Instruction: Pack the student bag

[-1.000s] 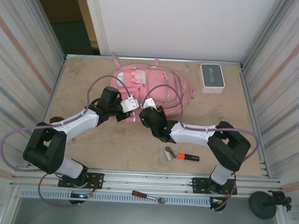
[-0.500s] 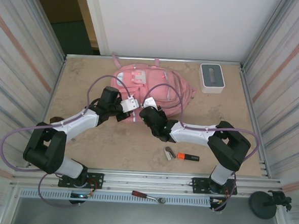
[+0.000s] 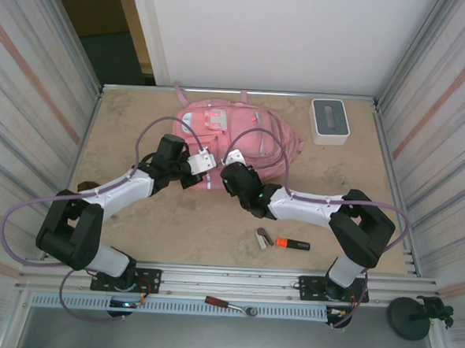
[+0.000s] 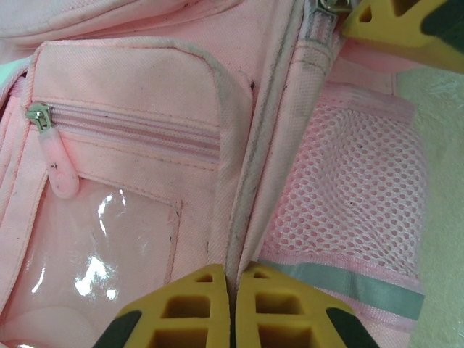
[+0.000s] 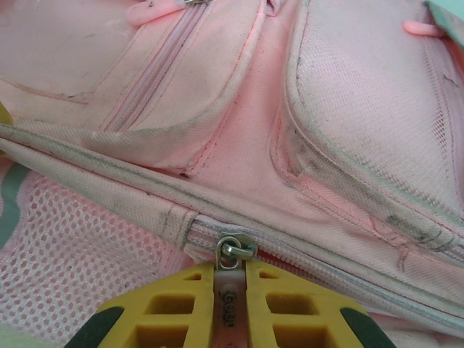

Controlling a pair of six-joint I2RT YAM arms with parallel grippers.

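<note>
The right pincer [image 5: 232, 308] has just closed. A second ago its jaws stood wide and short of the fabric. Since then the arm has reached a little further in, and the yellow jaws now stand narrow, clamped on the pink zipper pull [image 5: 230, 288], with the metal slider [image 5: 235, 250] just clear of their tips. By my reading the catch on the main zip is made, and drawing it open is the next step. Nothing is packed yet.

The left pincer [image 4: 232, 308] has stayed pressed together. The side seam [image 4: 243, 203] of the student bag [image 3: 243, 131] runs straight in between its jaws, so it seems to pinch that ridge of cloth and brace it, beside the mesh pocket [image 4: 348, 196].

The student bag lies flat at the far edge of the bench [image 3: 124, 136], about midway along it, and both pincers sit on its near side, close to each other. A white box with a grey top [image 3: 330, 121] sits in the far right corner. An orange marker [image 3: 293, 244] lies towards the near edge, well apart from the bag and untouched.
</note>
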